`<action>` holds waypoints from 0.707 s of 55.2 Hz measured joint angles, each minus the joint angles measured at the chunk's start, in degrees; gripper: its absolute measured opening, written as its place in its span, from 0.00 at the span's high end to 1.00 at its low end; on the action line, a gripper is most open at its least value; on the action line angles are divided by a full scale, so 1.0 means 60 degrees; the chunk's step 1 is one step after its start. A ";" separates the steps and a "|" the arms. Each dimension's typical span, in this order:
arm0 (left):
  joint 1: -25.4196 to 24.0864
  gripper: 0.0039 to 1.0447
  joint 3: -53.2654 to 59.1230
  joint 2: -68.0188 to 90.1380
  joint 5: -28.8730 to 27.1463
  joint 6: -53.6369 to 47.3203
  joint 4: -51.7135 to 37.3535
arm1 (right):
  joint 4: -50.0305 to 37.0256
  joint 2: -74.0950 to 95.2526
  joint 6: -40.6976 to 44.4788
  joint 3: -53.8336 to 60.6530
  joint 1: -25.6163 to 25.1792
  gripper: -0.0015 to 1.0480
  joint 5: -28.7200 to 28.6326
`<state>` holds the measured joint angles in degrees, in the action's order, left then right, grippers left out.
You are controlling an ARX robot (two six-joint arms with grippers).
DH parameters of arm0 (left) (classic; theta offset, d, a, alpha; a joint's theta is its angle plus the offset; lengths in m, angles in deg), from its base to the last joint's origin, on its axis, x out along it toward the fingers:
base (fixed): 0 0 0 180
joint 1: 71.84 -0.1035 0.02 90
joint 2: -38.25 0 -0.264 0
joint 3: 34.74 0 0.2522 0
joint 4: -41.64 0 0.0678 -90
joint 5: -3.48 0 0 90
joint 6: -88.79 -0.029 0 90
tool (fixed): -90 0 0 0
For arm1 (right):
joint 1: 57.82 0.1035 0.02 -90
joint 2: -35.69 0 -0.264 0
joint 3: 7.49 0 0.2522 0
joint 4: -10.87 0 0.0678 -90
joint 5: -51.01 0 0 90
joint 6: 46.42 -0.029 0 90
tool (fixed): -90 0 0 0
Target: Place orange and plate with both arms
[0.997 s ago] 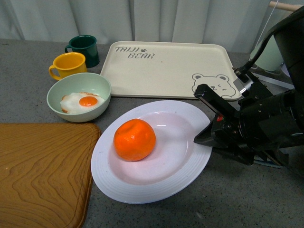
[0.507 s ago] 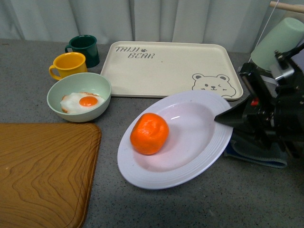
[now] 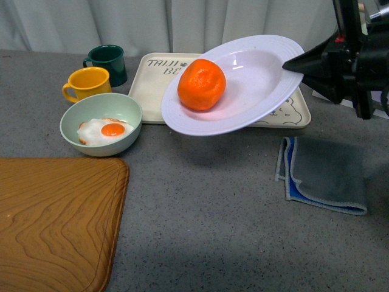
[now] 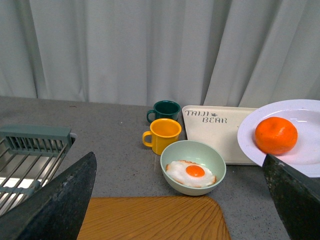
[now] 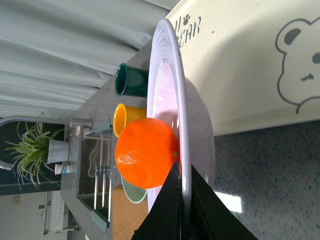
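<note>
While the right gripper (image 3: pixel 290 63) pinches the plate (image 3: pixel 261 82) by its rim, the plate hangs tilted in the air over the tray (image 3: pixel 151 82), with the orange (image 3: pixel 202 84) lying in its lower half. Left gripper (image 4: pixel 179 159) stands spread wide, holding nothing.

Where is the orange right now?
In the front view the orange lies in the white plate, toward its lower left side; the right gripper holds the plate by its rim, tilted in the air above the cream bear tray.

orange (image 3: pixel 201 84): bright orange | plate (image 3: pixel 262 73): white, ridged rim | mug (image 3: pixel 88 83): yellow
</note>
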<state>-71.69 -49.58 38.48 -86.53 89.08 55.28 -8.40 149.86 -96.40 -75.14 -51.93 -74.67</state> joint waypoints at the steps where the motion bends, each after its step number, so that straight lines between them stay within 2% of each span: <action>1: 0.0000 0.06 0.0000 0.0000 0.0000 0.0000 0.0000 | 0.0007 0.0178 -0.0022 -0.0204 0.0004 0.99 0.0000; 14: 0.0000 0.06 0.0000 0.0000 0.0000 -0.0004 0.0000 | 0.0299 0.2127 -0.0554 -0.2550 0.0109 0.99 0.0080; 30: 0.0000 0.06 0.0000 0.0000 0.0000 0.0000 0.0000 | 0.1581 0.4674 -0.1005 -0.6313 0.0463 0.99 0.0215; 39: 0.0000 0.06 0.0000 0.0000 0.0000 0.0000 0.0000 | 0.1953 0.5093 -0.0973 -0.6885 0.0503 0.99 0.0270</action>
<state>-71.69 -49.58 38.48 -86.53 89.08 55.28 3.31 180.41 -102.23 -116.45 -48.92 -73.05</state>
